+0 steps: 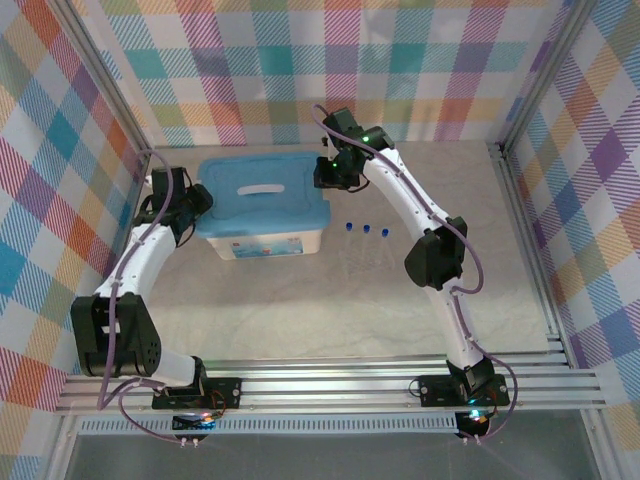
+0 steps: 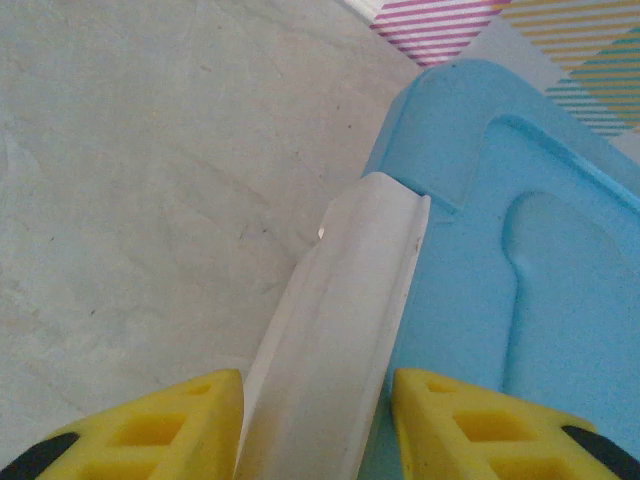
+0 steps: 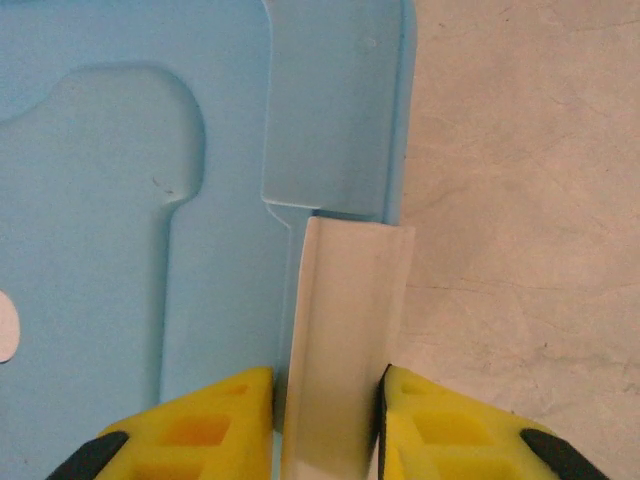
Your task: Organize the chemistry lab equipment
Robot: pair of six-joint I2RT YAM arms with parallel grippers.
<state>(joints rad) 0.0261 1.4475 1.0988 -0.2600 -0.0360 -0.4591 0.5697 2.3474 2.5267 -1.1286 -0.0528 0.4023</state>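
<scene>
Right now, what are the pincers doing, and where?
Left pincer is part open around the white left-side clip; right pincer pinches the white right-side clip, both on the tub.

Two white-shelled arms with yellow-fingered hands.
Left arm [image 1: 135, 262] and right arm [image 1: 410, 205] have white links, black joints and lilac cables [image 1: 478, 262]; a green light [image 1: 367, 137] glows on the right. Left hand [image 2: 315, 440] and right hand [image 3: 328, 430] have yellow pocketed fingers [image 2: 150, 430].

The small label [image 1: 258, 252] on the white tub [image 1: 300, 238] is too blurred to read.
</scene>
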